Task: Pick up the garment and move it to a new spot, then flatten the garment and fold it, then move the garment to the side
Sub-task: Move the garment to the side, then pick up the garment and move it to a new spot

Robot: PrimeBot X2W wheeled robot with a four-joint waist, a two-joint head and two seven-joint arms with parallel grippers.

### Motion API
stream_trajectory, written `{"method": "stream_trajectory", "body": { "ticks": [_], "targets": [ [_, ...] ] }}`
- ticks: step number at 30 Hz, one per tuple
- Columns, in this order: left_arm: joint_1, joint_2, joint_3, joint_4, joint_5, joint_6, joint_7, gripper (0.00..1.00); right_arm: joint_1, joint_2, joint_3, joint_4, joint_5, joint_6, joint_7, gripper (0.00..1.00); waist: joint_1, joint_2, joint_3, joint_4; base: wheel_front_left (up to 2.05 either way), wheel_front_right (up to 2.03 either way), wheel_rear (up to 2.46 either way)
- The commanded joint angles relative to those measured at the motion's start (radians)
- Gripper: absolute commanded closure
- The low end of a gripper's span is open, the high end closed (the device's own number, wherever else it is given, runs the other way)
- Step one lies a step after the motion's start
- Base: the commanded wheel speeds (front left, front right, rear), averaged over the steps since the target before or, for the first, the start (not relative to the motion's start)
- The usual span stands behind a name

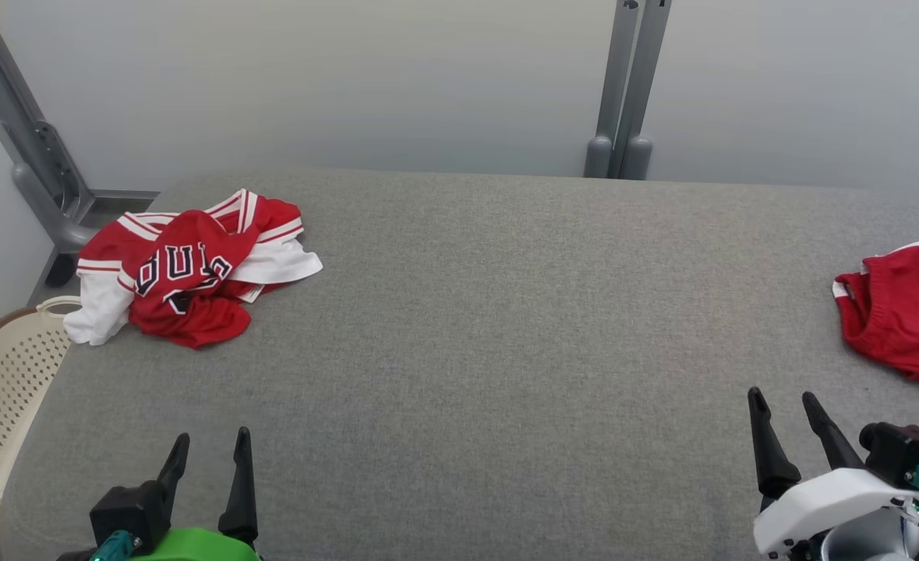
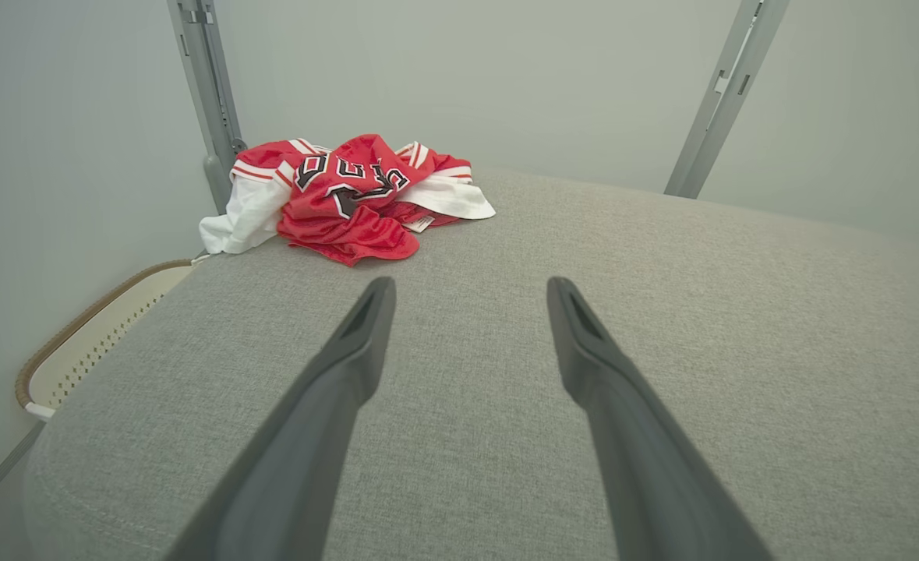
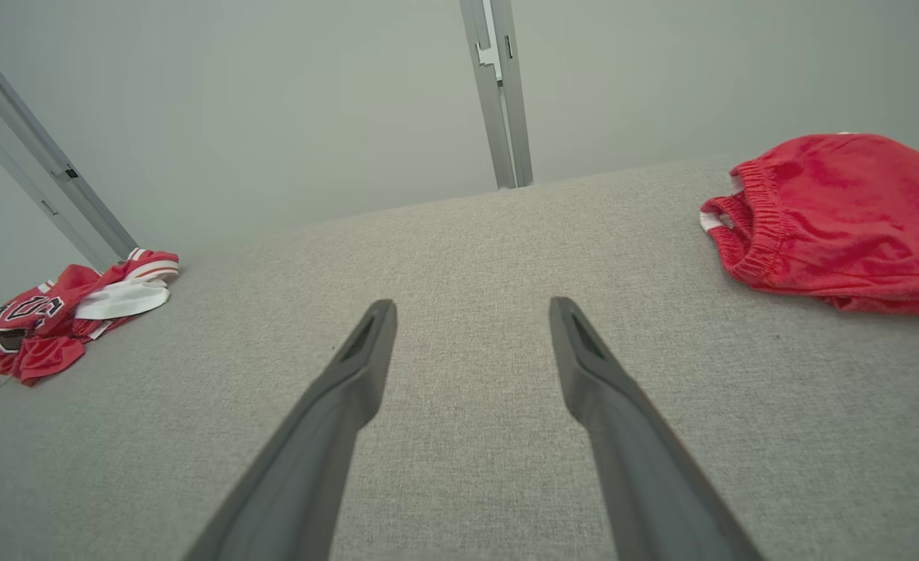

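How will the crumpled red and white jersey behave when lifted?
Likely floppy: the jersey lies bunched in loose folds. Probably light, since the cloth looks thin. Pinched at one point, it would likely unfurl and hang.

I see the garment (image 1: pixel 194 269), a red-and-white jersey with dark block lettering, crumpled in a loose heap at the table's (image 1: pixel 506 327) far left corner, a white part reaching the left edge, and red shorts (image 1: pixel 907 312) bunched at the right edge.
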Motion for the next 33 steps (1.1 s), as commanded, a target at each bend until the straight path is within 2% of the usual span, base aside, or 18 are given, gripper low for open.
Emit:
{"method": "stream_trajectory", "body": {
  "ticks": [1,4,12,20,26,33],
  "targets": [
    [0.011,0.004,-0.004,0.000,0.005,-0.005,-0.009,0.00,0.014,-0.001,-0.002,0.000,-0.005,-0.001,-0.004,0.00,0.0000,0.0000,-0.001,-0.001,0.00,0.00,0.00],
    [0.019,0.008,-0.017,0.004,0.012,-0.013,-0.021,0.00,0.039,0.003,0.003,0.010,-0.016,-0.001,-0.008,0.00,0.0000,0.0000,-0.006,-0.007,0.00,0.00,0.00],
    [0.060,0.002,-0.018,0.012,0.006,0.003,-0.051,0.00,0.067,0.003,0.027,0.050,-0.021,-0.001,-0.027,0.00,0.0000,0.0000,-0.012,-0.034,0.00,0.00,0.00],
    [0.054,0.004,-0.016,0.025,-0.012,-0.006,-0.060,0.00,0.051,0.004,0.033,0.055,-0.030,-0.001,-0.034,0.00,0.0000,0.0000,-0.015,-0.027,0.00,0.00,0.00],
    [0.039,0.008,-0.022,0.015,-0.016,-0.005,-0.050,0.00,0.059,0.004,0.040,0.051,-0.012,-0.001,-0.030,0.00,0.0000,0.0000,-0.015,0.011,0.00,0.00,0.00],
    [0.037,0.024,-0.019,0.009,-0.019,0.001,-0.037,0.00,0.058,0.003,0.078,0.063,0.034,-0.001,-0.045,0.00,0.0000,0.0000,-0.015,0.106,0.00,0.00,0.00]
  ]
}}
